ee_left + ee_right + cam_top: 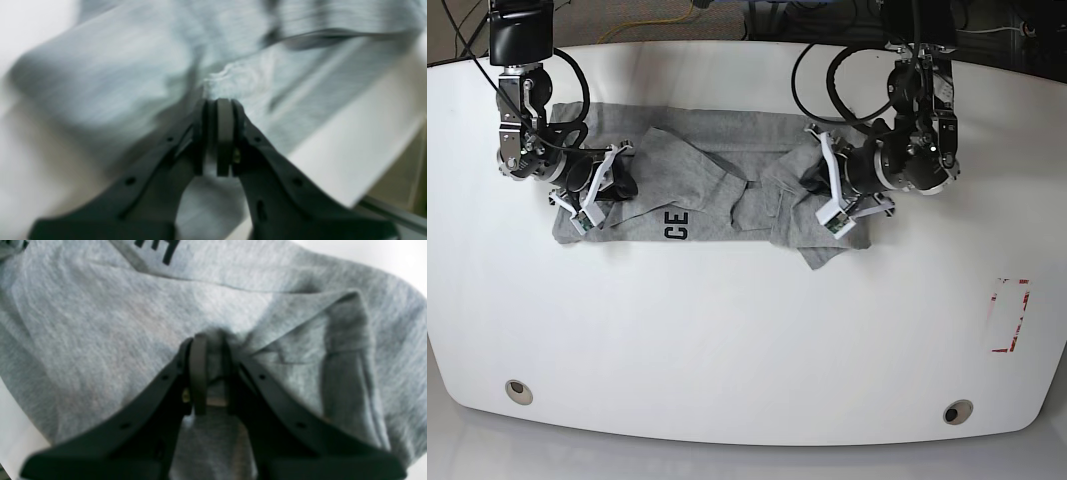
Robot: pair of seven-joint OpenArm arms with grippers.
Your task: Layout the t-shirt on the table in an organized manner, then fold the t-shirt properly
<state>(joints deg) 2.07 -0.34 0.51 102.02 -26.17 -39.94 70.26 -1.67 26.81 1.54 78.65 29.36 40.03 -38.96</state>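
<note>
Left wrist view. The left hand (pixel 217 133) has its pads drawn together on a puckered edge of the t-shirt (pixel 110 76); the frame is smeared, so how much cloth sits between them is uncertain. A strip of white bench (pixel 350 160) and its edge show at right.

Right wrist view. The right hand (pixel 211 373) is closed narrow on a gathered fold of grey cloth (pixel 100 340), with creases radiating from the pinch. Fragments of black lettering (pixel 163 250) show at the top, unseen from the other wrist.

Base view. Only here is the whole layout visible: the t-shirt (pixel 697 170) lies crumpled along the far part of the bench (pixel 747 350), folds overlapping at mid-length, one hand at each end. The laying-out step appears to be in hand; next, the left hand would likely move in toward the right hand and open, while the right stays in place.
</note>
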